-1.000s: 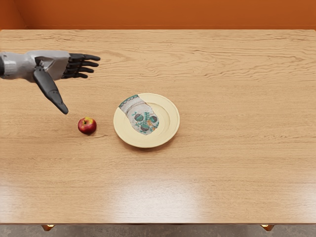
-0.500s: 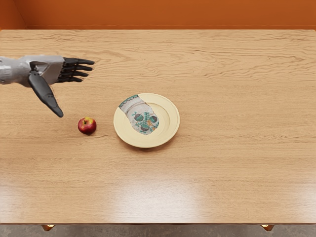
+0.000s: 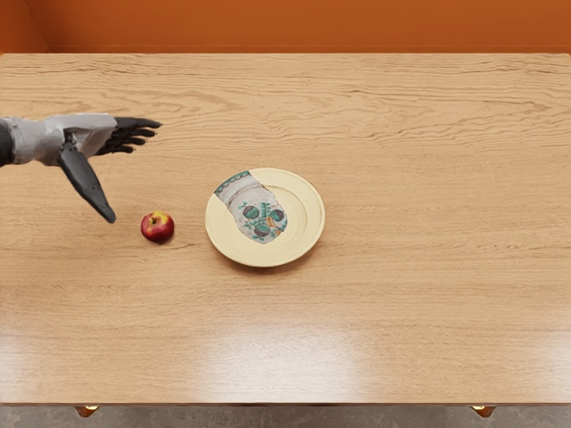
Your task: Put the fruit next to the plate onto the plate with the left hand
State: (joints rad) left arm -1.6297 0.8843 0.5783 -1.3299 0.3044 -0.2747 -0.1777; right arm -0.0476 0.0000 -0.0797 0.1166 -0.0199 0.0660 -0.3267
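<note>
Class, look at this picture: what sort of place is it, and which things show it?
Probably a simulated dining setup: a wooden table before an orange wall, holding a patterned plate and a red apple beside it, with the left robot hand open above.

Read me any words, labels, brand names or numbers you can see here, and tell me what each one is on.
No readable text anywhere.
The plate carries only a painted design in green and grey, with no letters in it.
The apple, the table and the left hand bear no markings.
</note>
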